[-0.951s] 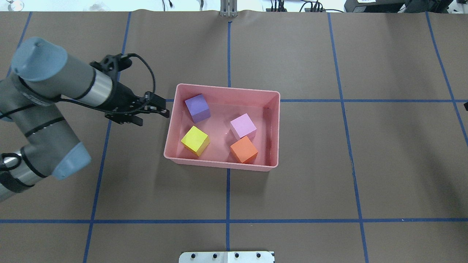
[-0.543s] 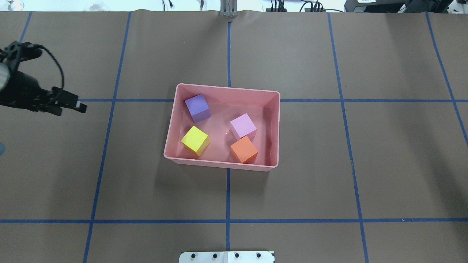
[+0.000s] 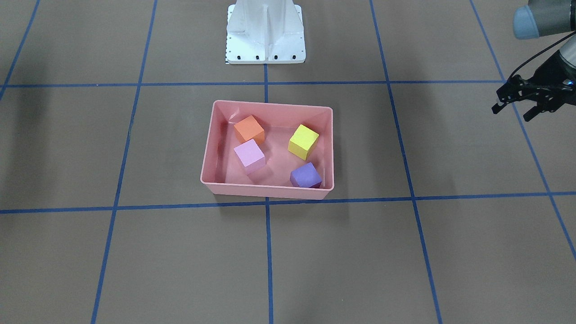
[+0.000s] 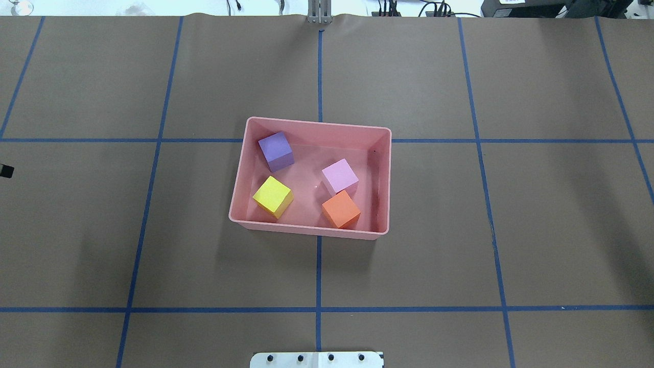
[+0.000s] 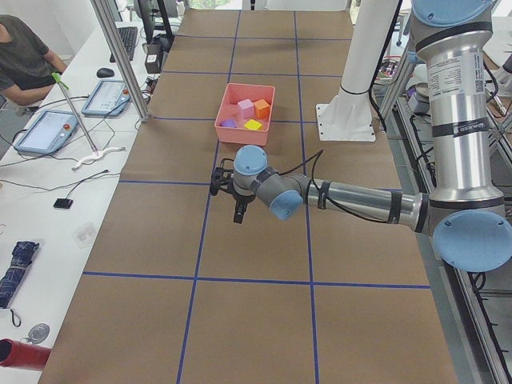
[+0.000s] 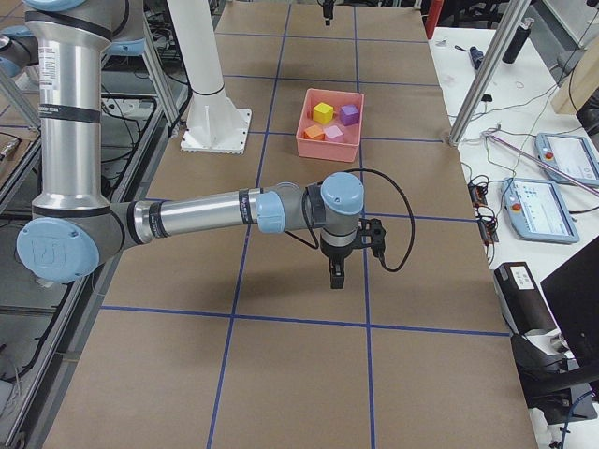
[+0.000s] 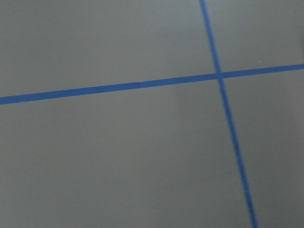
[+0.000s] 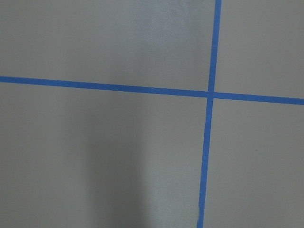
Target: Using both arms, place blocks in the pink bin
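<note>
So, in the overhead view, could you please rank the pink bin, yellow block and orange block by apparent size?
1. pink bin
2. yellow block and orange block: they look alike, so unranked.

The left arm [image 5: 360, 200] and right arm [image 6: 197, 210] reach out well above the surface [image 4: 460, 255].
The left end effector [image 3: 510, 112] hovers empty, spread wide; the right end effector [image 6: 335, 269] points straight down, its gap wide open.
</note>
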Tool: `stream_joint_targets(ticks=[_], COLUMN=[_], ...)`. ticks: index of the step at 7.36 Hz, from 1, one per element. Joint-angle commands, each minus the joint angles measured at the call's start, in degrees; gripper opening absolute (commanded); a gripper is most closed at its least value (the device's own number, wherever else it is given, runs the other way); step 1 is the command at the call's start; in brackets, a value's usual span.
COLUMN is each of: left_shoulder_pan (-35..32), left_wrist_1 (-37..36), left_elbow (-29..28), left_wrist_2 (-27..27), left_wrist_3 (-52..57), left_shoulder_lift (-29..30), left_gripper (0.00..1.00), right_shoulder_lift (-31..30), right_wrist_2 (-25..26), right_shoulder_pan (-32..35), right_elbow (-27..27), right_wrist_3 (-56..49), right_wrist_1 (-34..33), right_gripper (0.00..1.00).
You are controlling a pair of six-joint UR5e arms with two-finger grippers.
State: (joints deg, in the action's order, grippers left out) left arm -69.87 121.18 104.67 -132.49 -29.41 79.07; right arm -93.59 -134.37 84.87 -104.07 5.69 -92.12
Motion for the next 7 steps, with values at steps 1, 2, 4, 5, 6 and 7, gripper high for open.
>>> stream_joint_targets(ticks=[1,2,4,5,6,7], left_shoulder_pan=[-8.48,-10.87,-12.13,-12.91,-13.61,-14.14], left_wrist_1=[-13.69,-19.78,-27.27,-30.62,-31.0,-31.18], left_elbow=[-1.92,-1.83,-1.83,-1.83,-2.27,-2.71], left_wrist_2=[1.36,1.27,1.18,1.18,1.09,0.31], left_wrist_3=[18.84,21.3,20.8,20.88,20.88,20.62], left_shoulder_lift=[-0.07,1.68,3.36,4.5,4.43,4.08], left_gripper=[1.0,1.0,1.0,1.0,1.0,1.0], right_shoulder_lift=[0.25,0.17,0.25,0.17,0.08,-0.1], right_wrist_2=[0.34,0.51,0.52,0.52,0.52,0.43], right_shoulder_pan=[0.2,0.2,0.2,0.2,0.2,0.2], right_elbow=[0.0,0.35,1.67,1.67,1.76,2.02], right_wrist_3=[-0.06,-0.06,-0.24,-0.24,-0.15,-0.15], right_wrist_1=[0.01,-0.08,0.01,-0.08,-0.08,-0.16], right_gripper=[1.0,1.0,1.0,1.0,1.0,1.0])
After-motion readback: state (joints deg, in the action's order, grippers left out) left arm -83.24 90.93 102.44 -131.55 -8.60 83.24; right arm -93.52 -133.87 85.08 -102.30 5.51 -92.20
